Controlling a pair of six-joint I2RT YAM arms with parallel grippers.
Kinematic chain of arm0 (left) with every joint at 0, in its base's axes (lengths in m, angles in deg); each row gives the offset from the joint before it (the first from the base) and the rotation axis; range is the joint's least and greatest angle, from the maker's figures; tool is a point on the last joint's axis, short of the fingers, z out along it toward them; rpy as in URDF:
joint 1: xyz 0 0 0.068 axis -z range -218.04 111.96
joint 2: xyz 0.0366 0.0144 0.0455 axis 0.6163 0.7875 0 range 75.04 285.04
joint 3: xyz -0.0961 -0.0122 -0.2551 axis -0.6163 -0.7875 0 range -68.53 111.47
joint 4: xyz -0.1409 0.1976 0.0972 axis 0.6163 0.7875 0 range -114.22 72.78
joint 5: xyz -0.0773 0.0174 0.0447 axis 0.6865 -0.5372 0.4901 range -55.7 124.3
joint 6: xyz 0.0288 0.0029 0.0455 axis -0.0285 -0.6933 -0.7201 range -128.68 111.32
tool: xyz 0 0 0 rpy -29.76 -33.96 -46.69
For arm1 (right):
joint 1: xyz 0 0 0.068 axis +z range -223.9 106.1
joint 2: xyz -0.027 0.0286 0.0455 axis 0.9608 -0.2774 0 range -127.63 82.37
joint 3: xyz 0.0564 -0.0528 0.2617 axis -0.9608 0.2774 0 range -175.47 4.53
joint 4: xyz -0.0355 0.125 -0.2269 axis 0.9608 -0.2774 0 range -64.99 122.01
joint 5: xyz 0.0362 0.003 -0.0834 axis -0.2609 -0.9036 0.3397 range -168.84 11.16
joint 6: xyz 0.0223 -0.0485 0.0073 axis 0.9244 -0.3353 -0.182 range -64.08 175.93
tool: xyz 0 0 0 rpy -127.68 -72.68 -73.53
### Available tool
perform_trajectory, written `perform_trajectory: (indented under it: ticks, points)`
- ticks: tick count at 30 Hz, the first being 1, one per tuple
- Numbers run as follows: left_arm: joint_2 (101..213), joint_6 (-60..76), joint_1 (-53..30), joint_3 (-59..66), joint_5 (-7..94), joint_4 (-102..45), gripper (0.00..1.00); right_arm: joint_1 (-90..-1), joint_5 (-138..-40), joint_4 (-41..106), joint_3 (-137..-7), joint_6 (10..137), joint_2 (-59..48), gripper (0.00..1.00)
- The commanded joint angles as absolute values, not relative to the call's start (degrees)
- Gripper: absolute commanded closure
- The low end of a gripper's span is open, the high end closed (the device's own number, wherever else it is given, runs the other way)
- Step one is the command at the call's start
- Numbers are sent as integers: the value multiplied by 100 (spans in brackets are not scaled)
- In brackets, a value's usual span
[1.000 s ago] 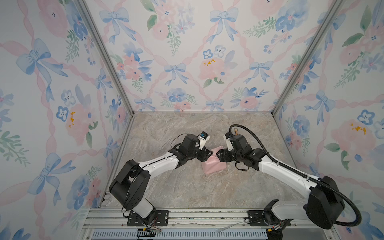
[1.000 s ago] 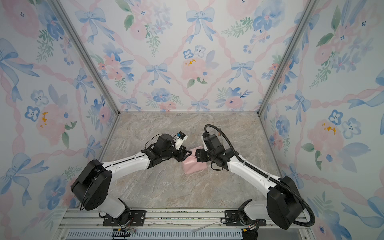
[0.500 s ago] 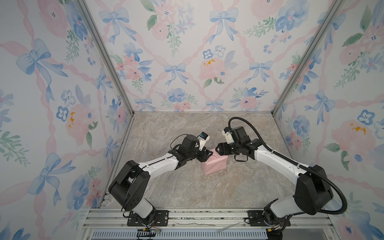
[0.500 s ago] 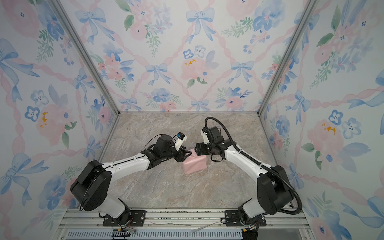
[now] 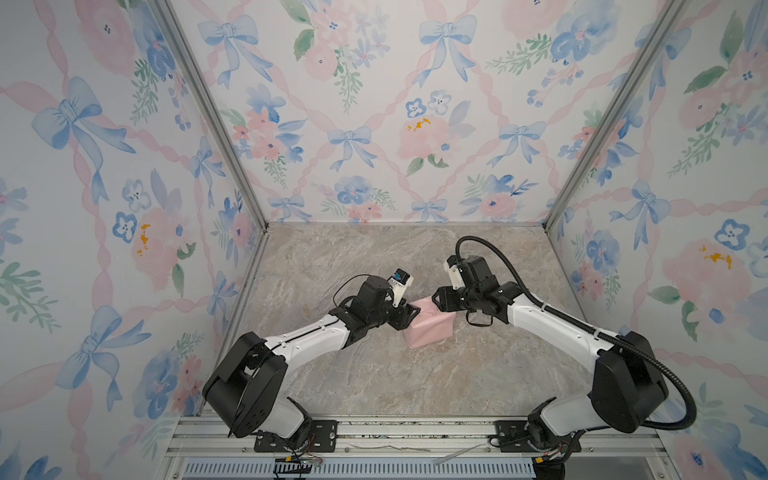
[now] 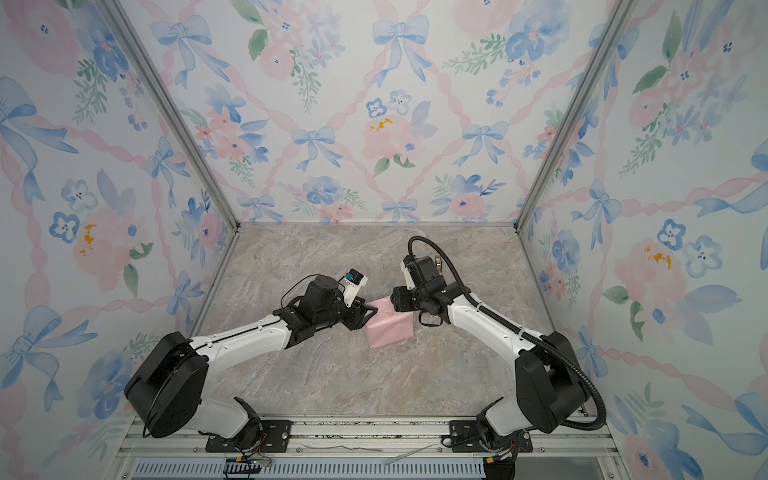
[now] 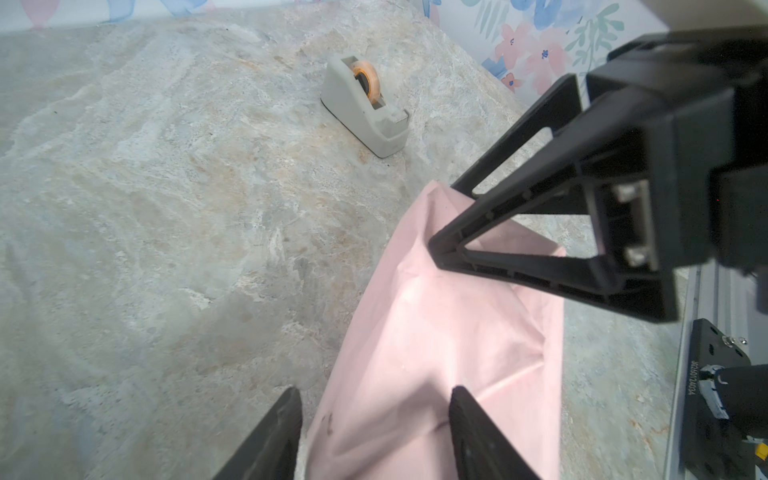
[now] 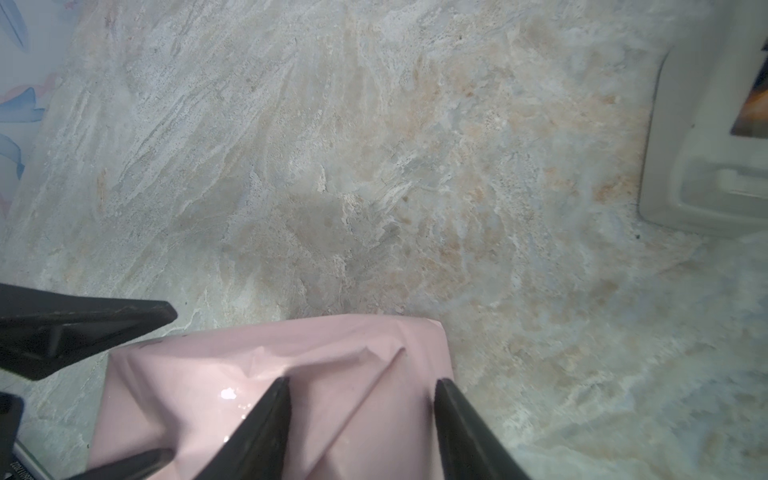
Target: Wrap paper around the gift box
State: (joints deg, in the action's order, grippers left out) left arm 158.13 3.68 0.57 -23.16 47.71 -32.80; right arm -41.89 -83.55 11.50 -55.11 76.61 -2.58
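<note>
I am straddling one end of the wrapped parcel with my left gripper (image 7: 374, 392). Its fingers are standing partway apart on either side of the pink paper (image 5: 428, 328), and I cannot tell whether they are squeezing it. The gift box is lying hidden inside that paper, between my two grippers. My right gripper (image 8: 361, 382) is facing the left one from the opposite end, its fingers partway apart over the creased glossy top, gripping the parcel's end. A beige tape dispenser (image 7: 365, 108) is sitting on the marble table (image 5: 374, 257), well beyond my left fingertips.
</note>
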Motion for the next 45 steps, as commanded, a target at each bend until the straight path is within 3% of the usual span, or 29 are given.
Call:
perform_trajectory:
  ticks: [1, 12, 23, 30, 35, 40, 45]
  points:
    - [15651, 395, 56, -2430, 4590, -2561, 41, -4105, -7879, 368, -5225, 7640, -367, 43]
    - [15948, 293, 125, -1741, 4841, -2857, 41, -4010, -8025, 603, -5207, 7730, -394, 43]
    - [16493, 225, 186, -1828, 5089, -2981, 42, -3988, -8190, 696, -5120, 7820, -249, 42]
    - [16493, 227, 187, -2018, 4850, -2959, 42, -4046, -8867, 954, -4868, 8055, 181, 31]
    - [16578, 266, 188, -2001, 4799, -2959, 43, -4050, -8740, 846, -4513, 8199, 483, 32]
    - [16584, 266, 186, -2032, 4796, -2959, 43, -4175, -8513, 694, -4252, 8331, 654, 42]
    - [16598, 301, 186, -2036, 4877, -2959, 43, -4201, -8464, 621, -4193, 8426, 1027, 38]
